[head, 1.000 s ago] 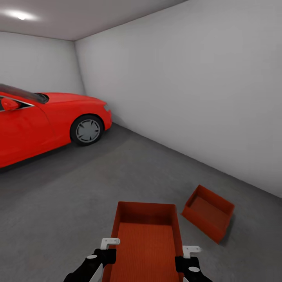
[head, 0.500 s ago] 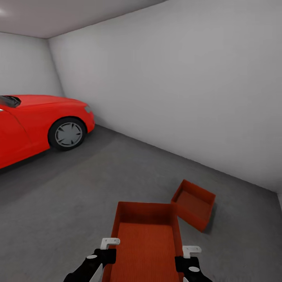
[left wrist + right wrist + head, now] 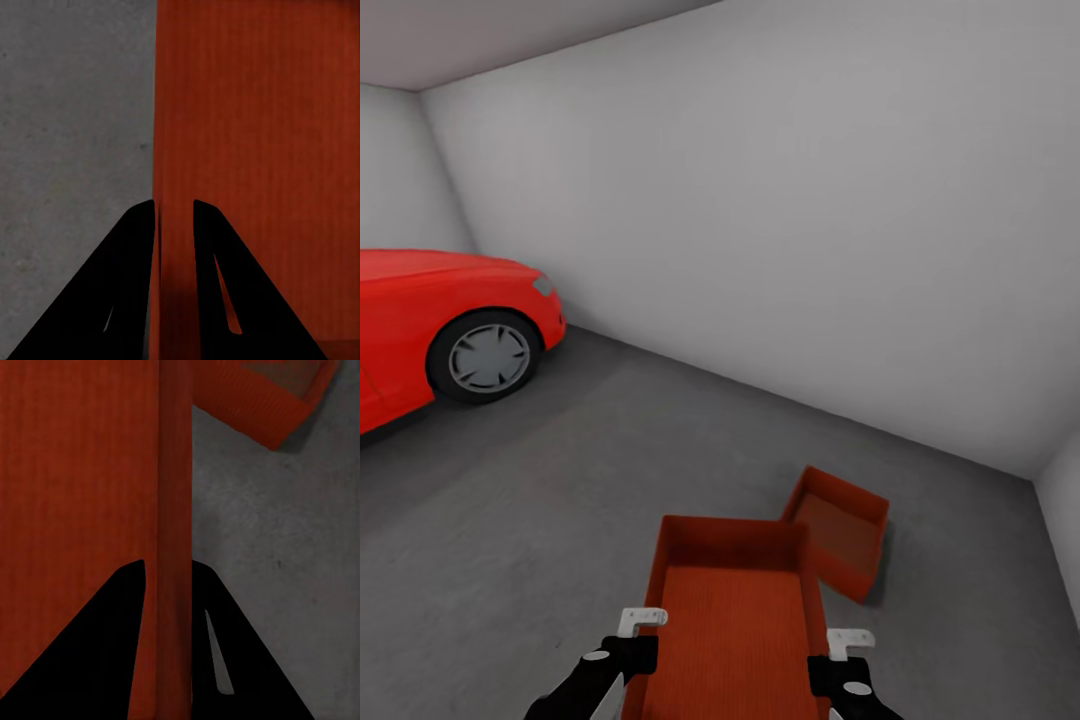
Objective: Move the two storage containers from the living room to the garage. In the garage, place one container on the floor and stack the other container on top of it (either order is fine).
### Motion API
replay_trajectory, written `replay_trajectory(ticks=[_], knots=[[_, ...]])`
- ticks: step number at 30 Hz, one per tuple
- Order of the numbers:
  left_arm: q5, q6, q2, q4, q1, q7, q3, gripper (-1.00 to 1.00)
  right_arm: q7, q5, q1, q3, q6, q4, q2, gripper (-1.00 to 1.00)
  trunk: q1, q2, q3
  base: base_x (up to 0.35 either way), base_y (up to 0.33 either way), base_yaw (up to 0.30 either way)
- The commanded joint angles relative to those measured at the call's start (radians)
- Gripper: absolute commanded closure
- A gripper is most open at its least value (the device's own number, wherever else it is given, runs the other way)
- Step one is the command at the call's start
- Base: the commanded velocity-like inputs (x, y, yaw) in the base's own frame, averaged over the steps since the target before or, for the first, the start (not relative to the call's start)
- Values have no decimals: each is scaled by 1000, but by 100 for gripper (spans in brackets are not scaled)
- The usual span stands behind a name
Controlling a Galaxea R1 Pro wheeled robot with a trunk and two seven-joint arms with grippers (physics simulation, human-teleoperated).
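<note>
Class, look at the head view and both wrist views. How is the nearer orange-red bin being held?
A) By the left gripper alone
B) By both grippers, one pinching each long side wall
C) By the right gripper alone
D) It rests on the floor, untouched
B: the left gripper pinches one side wall of the held container and the right gripper pinches the opposite wall, while the other container sits on the floor.

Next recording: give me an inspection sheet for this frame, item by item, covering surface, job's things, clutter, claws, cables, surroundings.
Surface: dark grey garage floor, speckled.
Job's things: carried container held between both arms; second container resting on the floor beyond its far right corner.
Clutter: nothing seen.
Claws: left claw shut on the carried container's left wall; right claw shut on its right wall.
Cables: nothing seen.
Surroundings: red car at left, plain white-grey wall ahead.
</note>
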Motion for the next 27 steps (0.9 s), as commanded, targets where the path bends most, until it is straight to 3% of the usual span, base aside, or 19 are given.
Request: replay_trajectory(ticks=[1, 27], knots=[[-15, 7, 6, -1, 0, 11, 4, 100, -16, 3, -1, -1, -3, -1, -12, 100, 1, -1, -2, 321, 0, -6], [-16, 7, 6, 1, 0, 12, 4, 100, -18, 3, -1, -1, -4, 0, -12, 100, 1, -1, -2, 322, 0, -8]])
